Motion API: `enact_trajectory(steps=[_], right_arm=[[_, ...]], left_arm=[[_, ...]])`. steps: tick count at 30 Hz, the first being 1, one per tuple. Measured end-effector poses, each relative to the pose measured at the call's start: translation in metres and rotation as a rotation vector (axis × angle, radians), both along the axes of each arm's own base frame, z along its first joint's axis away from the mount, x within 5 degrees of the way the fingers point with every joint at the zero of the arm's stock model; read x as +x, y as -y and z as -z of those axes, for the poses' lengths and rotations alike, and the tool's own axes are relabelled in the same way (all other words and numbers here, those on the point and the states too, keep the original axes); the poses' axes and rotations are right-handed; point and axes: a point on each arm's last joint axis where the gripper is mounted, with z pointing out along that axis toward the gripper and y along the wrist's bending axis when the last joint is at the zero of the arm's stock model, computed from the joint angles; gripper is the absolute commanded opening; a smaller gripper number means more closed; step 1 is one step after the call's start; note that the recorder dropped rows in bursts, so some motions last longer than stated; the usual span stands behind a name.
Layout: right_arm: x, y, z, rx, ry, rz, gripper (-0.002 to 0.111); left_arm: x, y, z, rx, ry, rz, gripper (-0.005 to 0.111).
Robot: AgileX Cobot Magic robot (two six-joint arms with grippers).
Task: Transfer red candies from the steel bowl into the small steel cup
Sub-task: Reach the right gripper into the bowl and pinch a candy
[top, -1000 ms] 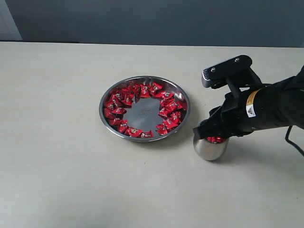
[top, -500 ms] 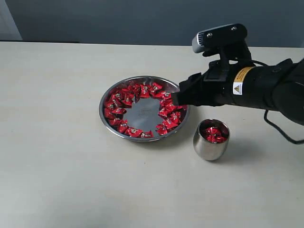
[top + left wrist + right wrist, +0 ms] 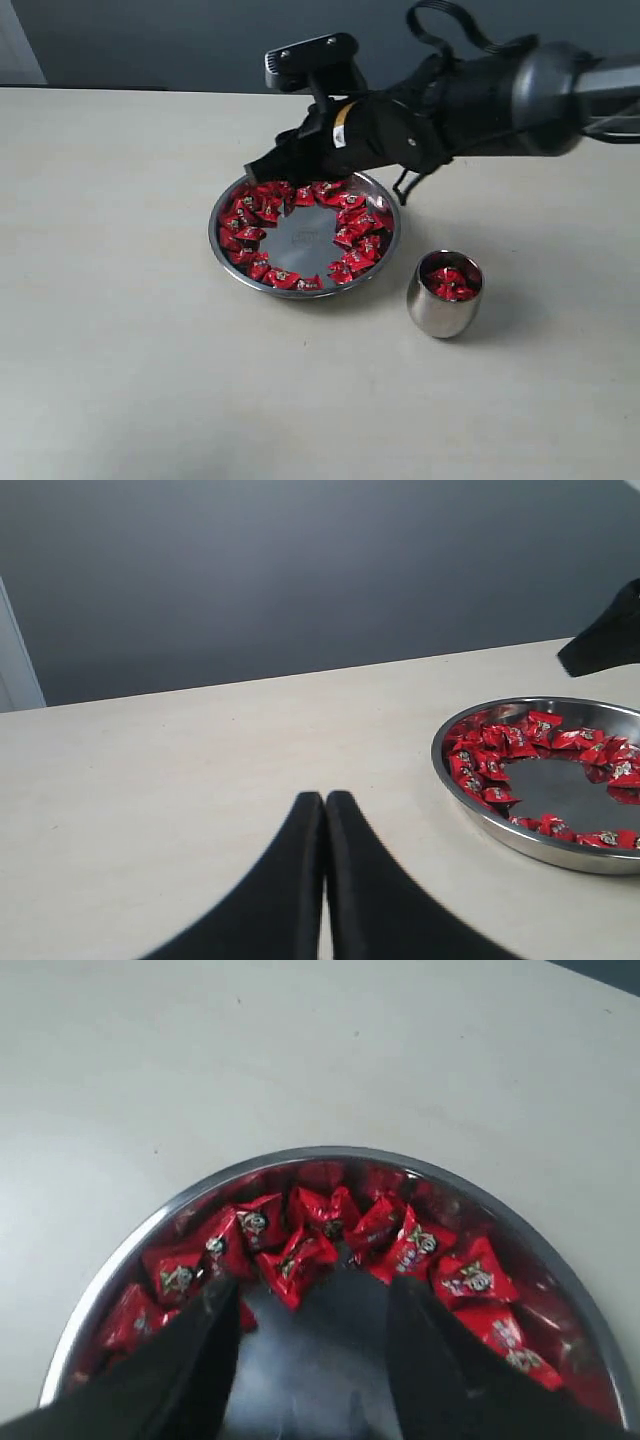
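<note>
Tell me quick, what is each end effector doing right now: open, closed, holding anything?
Left end effector: closed, holding nothing.
Right end effector: open, holding nothing, over the steel bowl.

I see a pale beige tabletop [image 3: 120,380] filling my view, smooth and matte under soft, even light. Along its far edge stands a dark grey-blue wall [image 3: 150,40], with a white upright strip [image 3: 14,45] at the far left
</note>
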Motion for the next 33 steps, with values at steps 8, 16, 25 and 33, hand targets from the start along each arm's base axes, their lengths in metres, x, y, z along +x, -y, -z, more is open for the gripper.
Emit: enact_trajectory(steps=[8, 16, 25, 33], right_arm=[[0.037, -0.028, 0.037, -0.014, -0.087, 0.048, 0.046], [0.047, -0.039, 0.076, -0.013, -0.178, 0.089, 0.046], [0.057, -0.048, 0.093, 0.029, -0.216, 0.123, 0.045], [0.057, -0.048, 0.098, 0.003, -0.256, 0.133, 0.003]], left_arm=[[0.0, 0.0, 0.0, 0.0, 0.0, 0.0, 0.002], [0.0, 0.0, 0.0, 0.0, 0.0, 0.0, 0.002], [0.0, 0.0, 0.0, 0.0, 0.0, 0.0, 0.002], [0.0, 0.0, 0.0, 0.0, 0.0, 0.0, 0.002]])
